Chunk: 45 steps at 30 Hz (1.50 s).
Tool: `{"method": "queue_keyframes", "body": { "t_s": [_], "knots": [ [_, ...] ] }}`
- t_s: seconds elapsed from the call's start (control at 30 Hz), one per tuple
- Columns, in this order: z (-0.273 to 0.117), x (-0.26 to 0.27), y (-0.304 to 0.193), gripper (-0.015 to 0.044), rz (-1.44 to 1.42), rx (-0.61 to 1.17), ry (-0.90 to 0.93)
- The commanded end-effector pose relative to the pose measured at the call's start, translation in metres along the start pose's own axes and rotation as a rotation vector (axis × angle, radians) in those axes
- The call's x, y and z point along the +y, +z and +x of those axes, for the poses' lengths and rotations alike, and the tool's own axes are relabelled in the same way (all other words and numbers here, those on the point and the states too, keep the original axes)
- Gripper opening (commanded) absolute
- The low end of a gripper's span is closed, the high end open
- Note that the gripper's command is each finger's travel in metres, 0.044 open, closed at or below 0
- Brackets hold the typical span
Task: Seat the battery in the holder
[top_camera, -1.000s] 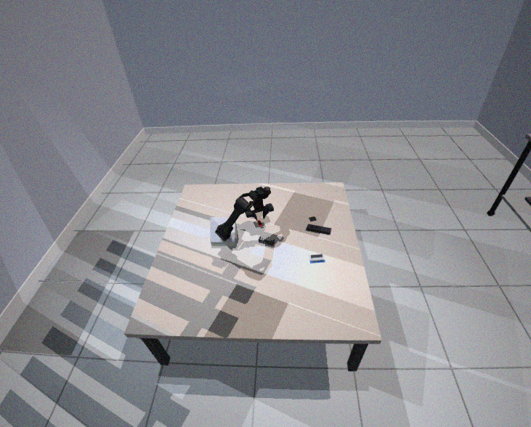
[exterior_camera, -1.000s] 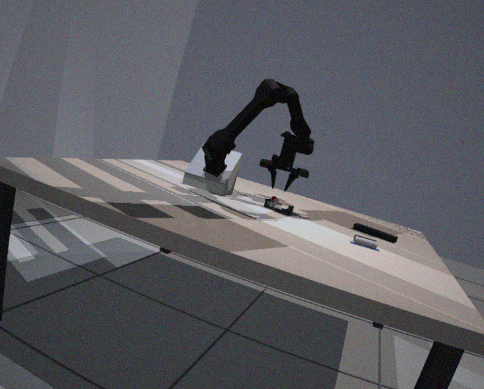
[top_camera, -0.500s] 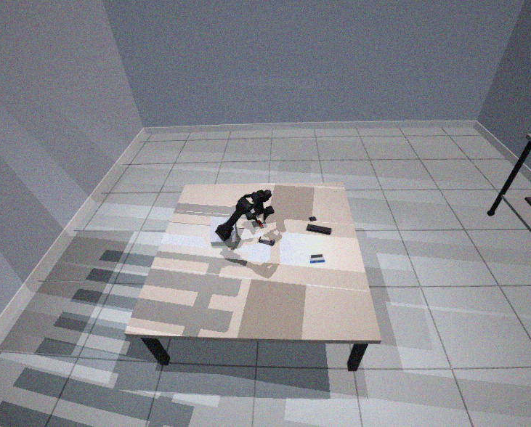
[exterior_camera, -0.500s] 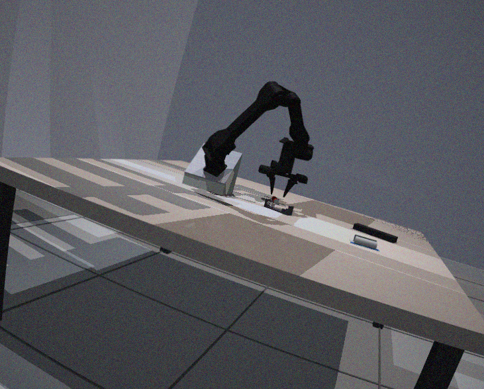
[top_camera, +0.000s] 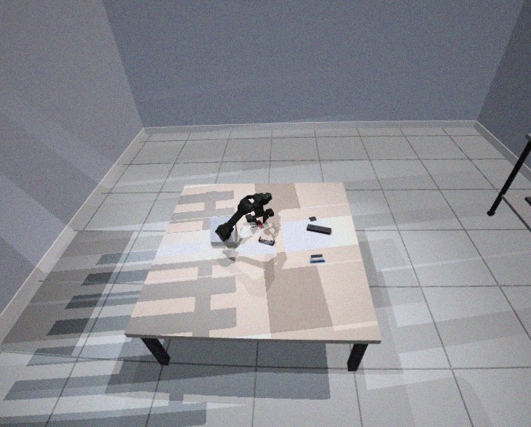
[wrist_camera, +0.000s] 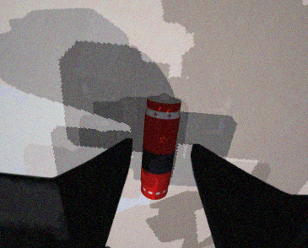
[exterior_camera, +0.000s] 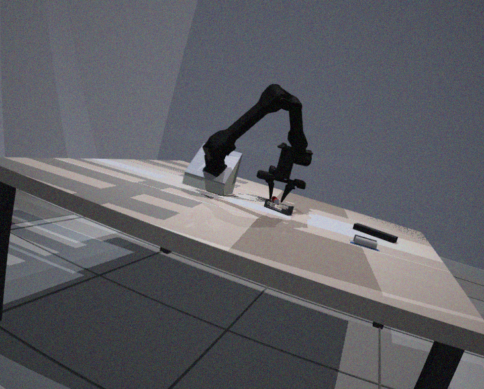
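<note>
Battery point(top_camera: 260, 224) point(exterior_camera: 275, 199) point(wrist_camera: 159, 148) is straddled lengthwise by parted, unclenched jaws, apparently for a side grip; holder point(top_camera: 266, 241) point(exterior_camera: 277, 209) is left unfilled nearby.

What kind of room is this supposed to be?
Probably a workshop or robotics lab: a robot arm stands at a table, a red battery lies near a small holder, and the floor is tiled.
</note>
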<state>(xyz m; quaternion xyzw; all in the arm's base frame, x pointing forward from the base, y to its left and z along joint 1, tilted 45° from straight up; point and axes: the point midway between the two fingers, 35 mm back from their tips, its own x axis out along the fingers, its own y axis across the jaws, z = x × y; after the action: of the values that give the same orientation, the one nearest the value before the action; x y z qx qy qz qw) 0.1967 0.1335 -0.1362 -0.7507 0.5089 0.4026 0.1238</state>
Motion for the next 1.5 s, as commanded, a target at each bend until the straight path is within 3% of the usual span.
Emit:
{"method": "queue_keyframes", "body": {
  "t_s": [0.0,0.27,0.43,0.63,0.8,1.47],
  "knots": [
    [0.005,0.003,0.0,0.0121,-0.013,0.01,0.007],
    [0.005,0.003,0.0,0.0067,-0.013,0.01,0.007],
    [0.003,0.002,0.0,0.0063,-0.013,0.009,0.007],
    [-0.044,0.002,0.001,0.0063,-0.013,0.007,0.007],
    [-0.046,0.002,0.0,0.0063,-0.004,0.007,0.007],
    [-0.066,-0.006,-0.085,0.0063,1.136,-0.001,-0.003]
  ]
}}
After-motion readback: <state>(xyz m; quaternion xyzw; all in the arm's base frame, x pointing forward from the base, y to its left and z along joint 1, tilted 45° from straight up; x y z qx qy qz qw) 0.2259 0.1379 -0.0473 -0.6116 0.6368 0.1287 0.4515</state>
